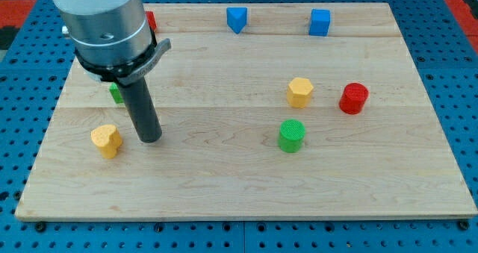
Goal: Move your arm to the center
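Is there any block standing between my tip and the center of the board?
No, none visible. My tip sits beside the yellow block. Toward the center the wood is bare; the green cylinder stands beyond it.

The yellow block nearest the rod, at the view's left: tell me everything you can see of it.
The yellow heart-shaped block looks like matte painted wood or plastic, chunky, with a flat top and a notch facing the view's upper right. It sits flat on the pale wooden board near the view's left edge. My tip stands just to the view's right of it, a narrow gap between them. Nothing else touches it.
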